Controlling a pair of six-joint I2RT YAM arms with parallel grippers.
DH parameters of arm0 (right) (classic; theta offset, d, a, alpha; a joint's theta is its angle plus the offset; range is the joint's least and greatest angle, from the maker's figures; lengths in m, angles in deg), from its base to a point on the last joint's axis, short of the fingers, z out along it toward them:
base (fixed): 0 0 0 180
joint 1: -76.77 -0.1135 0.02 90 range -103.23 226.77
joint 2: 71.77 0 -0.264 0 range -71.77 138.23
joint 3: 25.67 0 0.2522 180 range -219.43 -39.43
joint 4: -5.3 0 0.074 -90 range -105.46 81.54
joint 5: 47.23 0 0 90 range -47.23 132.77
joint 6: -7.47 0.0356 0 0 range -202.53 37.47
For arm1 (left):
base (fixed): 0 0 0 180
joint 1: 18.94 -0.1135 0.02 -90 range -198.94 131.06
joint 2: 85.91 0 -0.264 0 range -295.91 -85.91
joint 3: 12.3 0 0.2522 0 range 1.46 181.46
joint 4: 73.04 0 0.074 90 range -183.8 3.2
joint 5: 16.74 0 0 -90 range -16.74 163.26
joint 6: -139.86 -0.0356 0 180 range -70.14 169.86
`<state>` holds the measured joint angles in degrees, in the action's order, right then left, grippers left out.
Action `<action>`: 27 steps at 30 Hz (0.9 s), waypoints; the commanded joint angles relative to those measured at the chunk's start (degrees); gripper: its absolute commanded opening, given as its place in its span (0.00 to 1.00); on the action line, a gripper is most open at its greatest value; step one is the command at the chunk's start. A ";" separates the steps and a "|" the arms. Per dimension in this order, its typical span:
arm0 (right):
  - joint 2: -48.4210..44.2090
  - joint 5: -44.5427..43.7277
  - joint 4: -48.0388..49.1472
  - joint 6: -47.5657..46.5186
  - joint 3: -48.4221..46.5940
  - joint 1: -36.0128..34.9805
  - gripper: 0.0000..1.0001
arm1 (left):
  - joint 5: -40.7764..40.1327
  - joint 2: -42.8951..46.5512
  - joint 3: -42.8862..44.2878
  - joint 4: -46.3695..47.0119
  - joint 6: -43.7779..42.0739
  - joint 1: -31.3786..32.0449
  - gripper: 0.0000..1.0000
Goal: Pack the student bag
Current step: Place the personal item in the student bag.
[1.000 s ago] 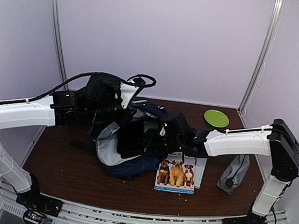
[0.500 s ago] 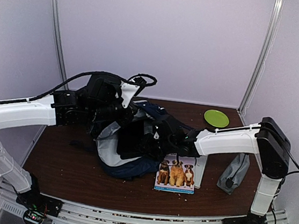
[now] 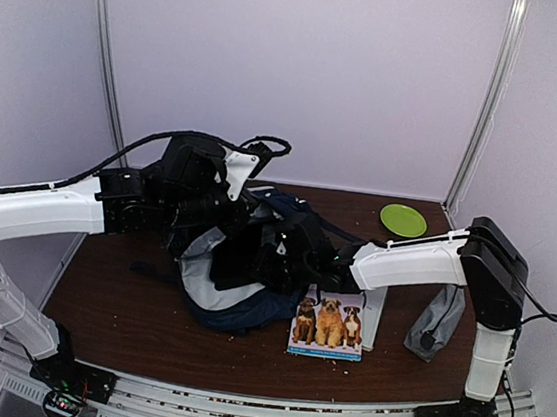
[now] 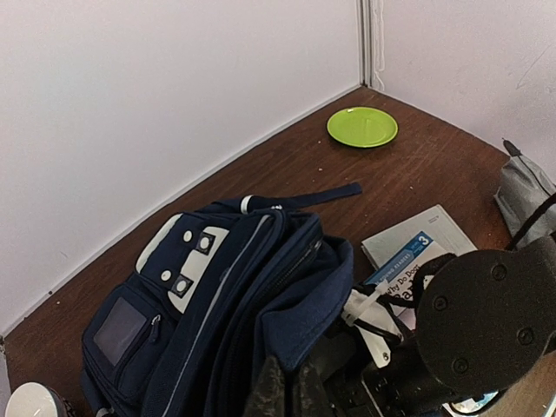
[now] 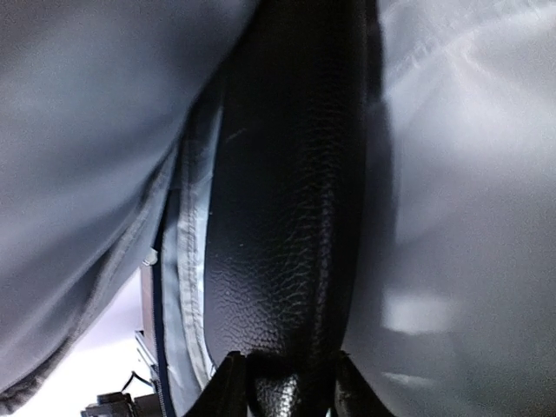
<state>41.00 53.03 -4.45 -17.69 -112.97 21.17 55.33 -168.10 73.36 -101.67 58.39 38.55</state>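
Observation:
The navy student bag (image 3: 247,311) lies mid-table with its mouth held open and its grey lining (image 3: 198,275) showing. My left gripper (image 3: 225,215) is shut on the bag's upper navy flap (image 4: 313,304); in the left wrist view the fingertips (image 4: 269,391) pinch its edge. My right gripper (image 3: 291,255) is partly open around a black leather-textured case (image 3: 242,260) and reaches into the bag's mouth. In the right wrist view the case (image 5: 287,200) stands between both fingers (image 5: 228,382), with grey lining (image 5: 460,217) on both sides.
A dog-cover book (image 3: 328,322) lies just right of the bag, on top of other booklets (image 4: 417,243). A green plate (image 3: 403,220) sits at the back right. A small grey pouch (image 3: 437,322) lies near the right edge. Walls close the back and sides.
My right arm has pushed left, reaching deeper into the bag's mouth. My left gripper has kept the flap lifted in the same place.

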 commanded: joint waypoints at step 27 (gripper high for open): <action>8.35 -8.10 -5.86 6.02 -9.42 -0.86 0.55 | 1.73 1.96 1.92 6.01 3.32 0.25 0.00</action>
<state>47.51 45.51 -8.08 -14.56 -120.77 20.78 55.55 -167.16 71.54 -101.26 59.51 38.55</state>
